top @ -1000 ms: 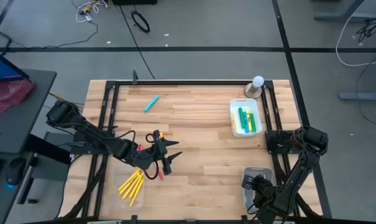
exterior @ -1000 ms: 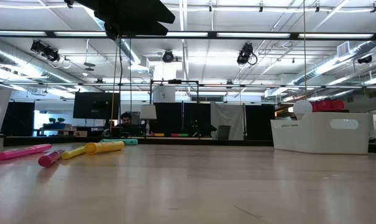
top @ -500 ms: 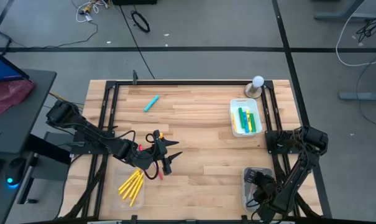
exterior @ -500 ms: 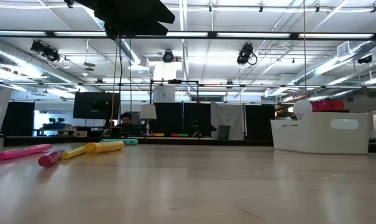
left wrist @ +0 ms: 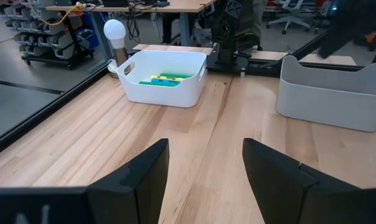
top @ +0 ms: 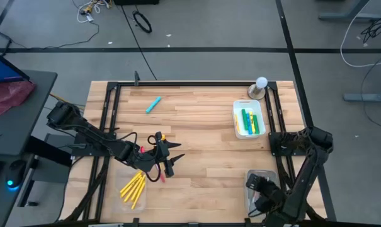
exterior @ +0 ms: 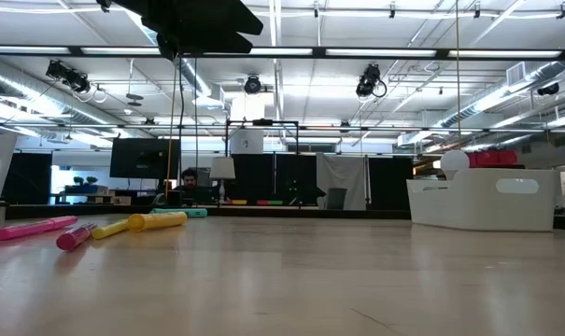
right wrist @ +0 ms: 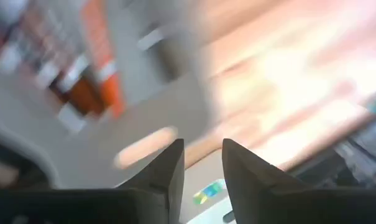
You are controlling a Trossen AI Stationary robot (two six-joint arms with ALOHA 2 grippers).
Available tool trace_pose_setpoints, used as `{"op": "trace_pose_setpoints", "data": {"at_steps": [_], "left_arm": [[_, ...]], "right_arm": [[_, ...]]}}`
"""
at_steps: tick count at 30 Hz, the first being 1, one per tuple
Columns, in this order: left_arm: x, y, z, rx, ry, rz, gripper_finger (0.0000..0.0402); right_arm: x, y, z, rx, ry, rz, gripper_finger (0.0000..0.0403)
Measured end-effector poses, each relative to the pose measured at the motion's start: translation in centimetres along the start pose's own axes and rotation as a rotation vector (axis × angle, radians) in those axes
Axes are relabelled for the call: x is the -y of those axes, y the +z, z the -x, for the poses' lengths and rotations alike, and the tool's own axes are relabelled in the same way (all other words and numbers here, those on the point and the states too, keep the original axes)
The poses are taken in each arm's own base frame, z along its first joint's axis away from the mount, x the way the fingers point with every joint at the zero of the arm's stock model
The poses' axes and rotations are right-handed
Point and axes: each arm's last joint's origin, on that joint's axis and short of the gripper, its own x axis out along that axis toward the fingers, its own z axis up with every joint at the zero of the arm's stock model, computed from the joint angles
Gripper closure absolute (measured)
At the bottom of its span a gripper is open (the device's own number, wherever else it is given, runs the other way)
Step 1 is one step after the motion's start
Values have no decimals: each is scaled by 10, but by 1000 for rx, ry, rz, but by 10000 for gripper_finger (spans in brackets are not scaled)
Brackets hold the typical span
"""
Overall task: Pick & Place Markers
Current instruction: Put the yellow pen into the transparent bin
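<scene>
Several yellow markers (top: 133, 188) lie in a bundle in a clear bin on the table near its near-left corner, with a pink one (top: 154, 178) beside them. A light blue marker (top: 153, 104) lies alone toward the far edge. Green and yellow markers (top: 248, 120) lie in a white bin (top: 237, 123) at the right. My left gripper (top: 176, 157) hovers open just right of the bundle, facing the white bin (left wrist: 163, 78). My right gripper (top: 253, 186) is over a grey bin (top: 259, 174) at the near right; its fingers stand a little apart (right wrist: 203, 158).
A lamp with a round white bulb (top: 261, 84) stands at the far right corner, behind the white bin. A black frame (top: 190, 82) runs round the table. The middle of the table is bare wood (top: 203, 139). In the low view the markers (exterior: 114, 227) lie at the left.
My right arm has swung a little toward the table's near edge over the grey bin, and its gripper has turned. The left arm and all the markers have stayed where they were.
</scene>
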Motion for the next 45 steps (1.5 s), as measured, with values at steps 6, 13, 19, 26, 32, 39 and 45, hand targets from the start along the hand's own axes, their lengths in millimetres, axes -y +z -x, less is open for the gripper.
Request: {"op": "trace_pose_setpoints", "data": {"at_steps": [6,13,19,26,32,39,45], "left_arm": [[0,0,0,0,-1,0,191],[-3,-9,1,-65,48,-19,191],[-20,-31,4,-238,181,5,191],[-42,-56,18,-480,360,225,191],[-43,-75,26,-601,404,414,191],[-42,-95,22,-617,470,559,191],[-41,-104,7,-595,493,595,191]], "right_arm": [[46,-2,28,171,-265,-499,295],[83,-5,-2,285,-448,-1144,295],[103,15,-81,452,-603,-1448,295],[151,14,-157,746,-375,-1576,279],[183,-7,-172,904,-434,-1647,226],[187,-10,-176,925,-395,-1609,178],[182,-5,-173,919,-386,-1559,167]]}}
